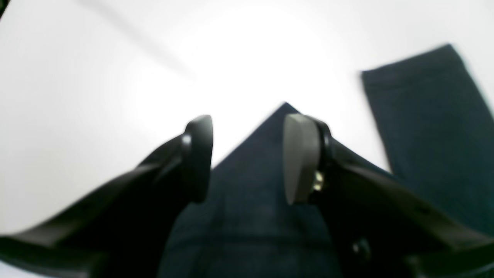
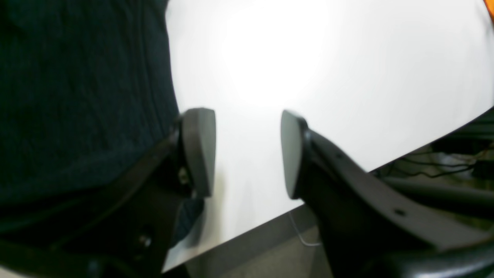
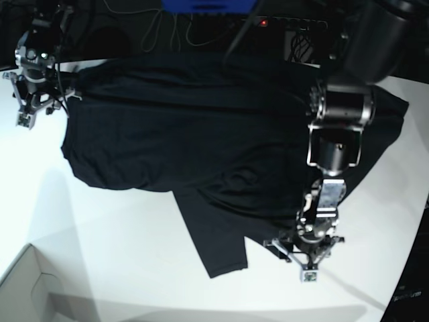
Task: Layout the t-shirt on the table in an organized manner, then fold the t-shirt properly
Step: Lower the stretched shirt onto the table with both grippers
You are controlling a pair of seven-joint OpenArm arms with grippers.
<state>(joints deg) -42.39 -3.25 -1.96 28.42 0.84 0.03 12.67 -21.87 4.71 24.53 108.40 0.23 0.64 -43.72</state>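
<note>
left gripper point(image 1: 247, 158) jaws apart, nothing between, above a t-shirt point(image 3: 201, 127) corner | right gripper point(image 2: 247, 154) apart, empty, beside shirt's edge | shirt spread crumpled on table point(image 3: 114, 248), one sleeve out | likely light, limp; pinch at corners or hem

grey floor point(image 2: 266, 251), dark cables point(image 3: 167, 30) — blue box point(image 3: 208, 5)

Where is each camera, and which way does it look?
Left wrist: on the left arm, looking down past the open left gripper at the t-shirt on the table.
Right wrist: on the right arm, looking past the open right gripper at the table's edge, shirt beside it.
Base: high up, looking down on the whole shirt and both arms.
All three share the shirt and table.
</note>
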